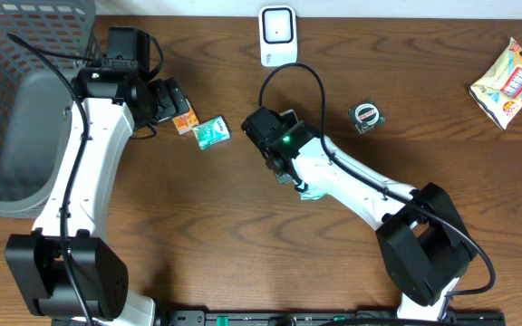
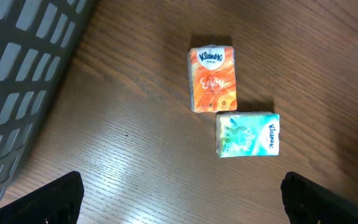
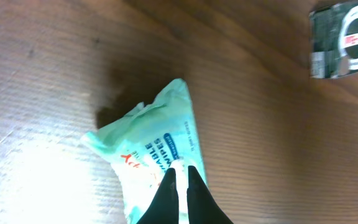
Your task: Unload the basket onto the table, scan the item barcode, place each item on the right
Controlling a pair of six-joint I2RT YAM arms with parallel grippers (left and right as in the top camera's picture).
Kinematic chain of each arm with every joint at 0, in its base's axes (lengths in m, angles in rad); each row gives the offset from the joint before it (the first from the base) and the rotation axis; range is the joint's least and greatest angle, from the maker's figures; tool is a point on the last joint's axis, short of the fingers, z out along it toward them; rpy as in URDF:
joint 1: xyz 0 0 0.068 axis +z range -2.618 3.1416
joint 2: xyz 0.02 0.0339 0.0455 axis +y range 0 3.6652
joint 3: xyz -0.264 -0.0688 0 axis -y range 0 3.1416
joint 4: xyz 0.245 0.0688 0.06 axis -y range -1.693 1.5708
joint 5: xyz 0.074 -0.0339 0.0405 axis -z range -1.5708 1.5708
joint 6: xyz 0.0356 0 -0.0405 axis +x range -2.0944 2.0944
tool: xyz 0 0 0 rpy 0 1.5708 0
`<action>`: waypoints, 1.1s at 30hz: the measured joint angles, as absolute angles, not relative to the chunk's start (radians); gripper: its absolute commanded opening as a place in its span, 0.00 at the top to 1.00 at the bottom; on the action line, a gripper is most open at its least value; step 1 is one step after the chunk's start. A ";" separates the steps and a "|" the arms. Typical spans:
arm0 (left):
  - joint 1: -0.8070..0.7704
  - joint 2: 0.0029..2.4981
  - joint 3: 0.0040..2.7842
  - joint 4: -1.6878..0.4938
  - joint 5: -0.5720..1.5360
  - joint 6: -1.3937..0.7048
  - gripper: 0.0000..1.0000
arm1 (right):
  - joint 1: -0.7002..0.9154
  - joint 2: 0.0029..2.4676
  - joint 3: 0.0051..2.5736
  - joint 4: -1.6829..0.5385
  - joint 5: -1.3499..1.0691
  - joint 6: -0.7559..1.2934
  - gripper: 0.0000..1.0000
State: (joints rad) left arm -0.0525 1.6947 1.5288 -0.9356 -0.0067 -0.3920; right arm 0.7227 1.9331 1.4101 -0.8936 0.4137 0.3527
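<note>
Your right gripper (image 3: pixel 180 183) is shut and empty above the green wipes pack (image 3: pixel 145 152), near the middle of the worktop (image 3: pixel 266 162). Open and go down to grasp it before carrying it to the white scanner (image 1: pixel 277 36), barcode face toward it, since nothing is pinched yet. Your left gripper (image 2: pixel 182 202) hangs with its jaws wide apart.
</note>
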 measured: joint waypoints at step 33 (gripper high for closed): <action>-0.052 1.695 1.529 -0.936 -0.007 -0.392 0.00 | 0.607 1.933 1.464 -0.898 0.185 0.356 0.07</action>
State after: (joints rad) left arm -0.0525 1.6947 1.5288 -0.9356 -0.0067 -0.3920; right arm 0.6075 1.9331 1.4639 -0.8978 0.1848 0.3561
